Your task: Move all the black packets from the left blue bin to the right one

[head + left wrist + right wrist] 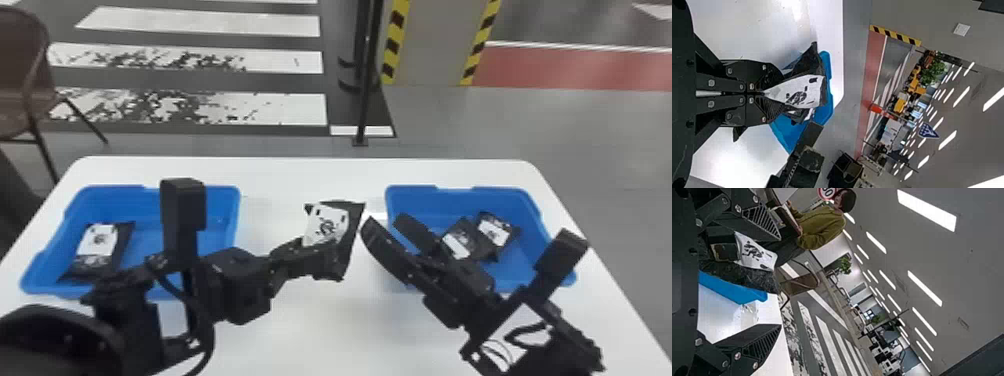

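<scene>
Nearest of all is the robot's left arm [65, 340], black and bulky, coming in from the bottom edge of the head view. The right arm [575, 345] comes in on the other side. Below them spreads the white worktop [320, 340], and beyond its left far corner a brown chair [25, 75] stands on the floor.

Two blue bins are placed on the worktop, well apart from each other. The left bin [115, 189] is partly hidden behind the left arm. The right bin [450, 200] is partly covered by the right arm.

Between the bins, above the worktop, I see the left gripper [327, 255], and it is clamped on a black packet [352, 240]. The right gripper [385, 220] has its two fingers spread apart. It is at the near left part of the right bin, and one fingertip is just beside the clamped packet.

As for the other packets, one black packet [122, 245] lies in the left bin, toward its left side. In the right bin there are two more, a nearer packet [467, 230] and a farther packet [510, 232], which lie close together and seem to overlap.

The smallest thing is the white label [325, 225] on the clamped packet; it is turned so that its black print can be seen.
</scene>
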### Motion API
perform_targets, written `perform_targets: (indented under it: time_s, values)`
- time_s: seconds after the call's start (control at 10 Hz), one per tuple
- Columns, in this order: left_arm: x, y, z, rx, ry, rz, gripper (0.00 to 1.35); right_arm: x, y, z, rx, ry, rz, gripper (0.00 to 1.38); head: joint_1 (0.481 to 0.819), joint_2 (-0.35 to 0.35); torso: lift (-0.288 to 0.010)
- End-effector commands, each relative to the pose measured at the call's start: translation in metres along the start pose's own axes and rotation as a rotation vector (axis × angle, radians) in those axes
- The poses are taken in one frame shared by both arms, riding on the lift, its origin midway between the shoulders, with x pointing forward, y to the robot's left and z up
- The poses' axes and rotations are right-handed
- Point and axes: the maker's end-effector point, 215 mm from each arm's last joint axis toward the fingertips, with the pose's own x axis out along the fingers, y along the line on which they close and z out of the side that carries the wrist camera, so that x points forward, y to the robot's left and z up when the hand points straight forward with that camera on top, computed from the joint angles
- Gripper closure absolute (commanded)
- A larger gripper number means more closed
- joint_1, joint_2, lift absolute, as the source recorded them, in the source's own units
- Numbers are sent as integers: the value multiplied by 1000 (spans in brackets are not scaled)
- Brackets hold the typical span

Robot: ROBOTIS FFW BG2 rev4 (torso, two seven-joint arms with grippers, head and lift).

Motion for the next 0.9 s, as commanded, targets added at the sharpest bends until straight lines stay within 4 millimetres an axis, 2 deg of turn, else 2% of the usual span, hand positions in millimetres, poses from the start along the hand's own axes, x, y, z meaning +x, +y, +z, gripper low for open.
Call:
perform_targets:
  time_s: [0.0,0.3,0.5,0.6,0.7,0.8]
  values:
    - [7,-9,-3,-4,14,-29,1145,15,11,-4,11,8,43,252,695,-87,-140]
    - [13,-19,-2,-7,10,-59,1145,27,21,-14,27,27,73,246,695,-74,-140]
    - [16,-29,-1,-9,9,-83,1145,33,15,-22,34,41,66,283,695,-69,-140]
    - [17,-31,-1,-8,5,-90,1145,35,12,-23,29,45,65,536,695,-72,-140]
    - [16,-31,-2,-12,7,-90,1145,36,11,-20,19,40,59,1029,695,-74,-140]
    - [16,-31,-2,-12,7,-90,1144,36,6,-14,10,18,45,1233,695,-77,-140]
